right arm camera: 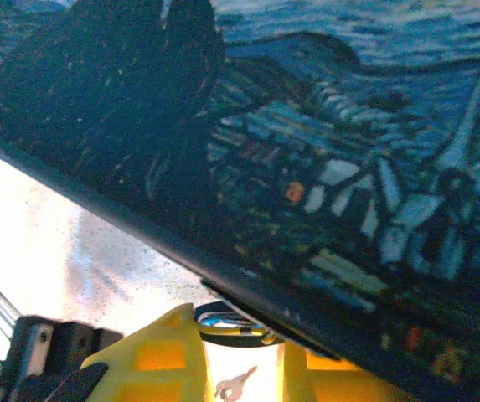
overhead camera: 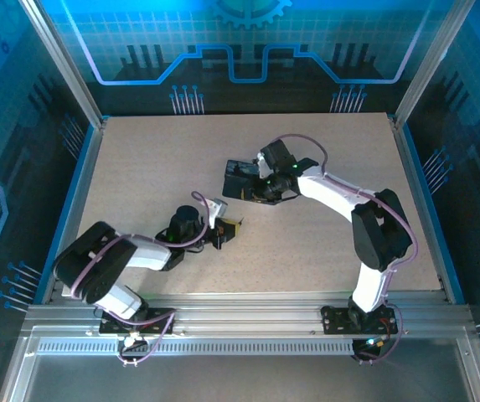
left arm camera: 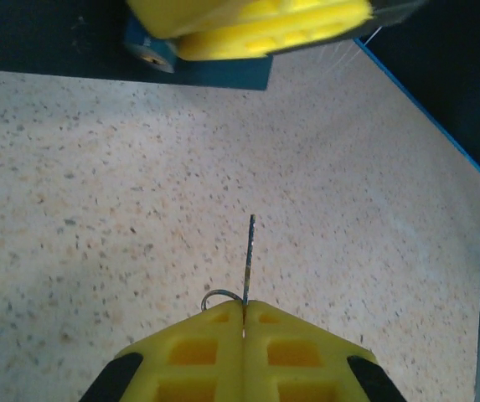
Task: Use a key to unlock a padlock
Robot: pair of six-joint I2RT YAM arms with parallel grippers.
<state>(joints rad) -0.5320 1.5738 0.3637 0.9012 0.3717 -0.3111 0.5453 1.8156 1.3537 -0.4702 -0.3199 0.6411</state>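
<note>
Speckled beige tabletop [overhead camera: 139,167], blue walls [overhead camera: 22,84]. My left gripper [left arm camera: 244,308] clamps the key [left arm camera: 248,260], blade pointing straight ahead, away from my wrist. My right gripper's [right arm camera: 240,343] hold I cannot tell.

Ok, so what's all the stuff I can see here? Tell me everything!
box: one, dark blue night-sky painting, far middle of the table.
key: one, thin, dark, sticking out of the left gripper.
ring: one, silvery, at that key's base.
metal loop: one, silvery, at the box's edge; maybe a shackle, can't tell.
small key-shaped mark: one, grey, on the thing in the gap of the right gripper.
table: one, speckled beige.
arms: left arm, right arm, white and black, purple cables.
left gripper: yellow, shut on the key.
right gripper: yellow, fingers apart by the box; grip unclear.
</note>
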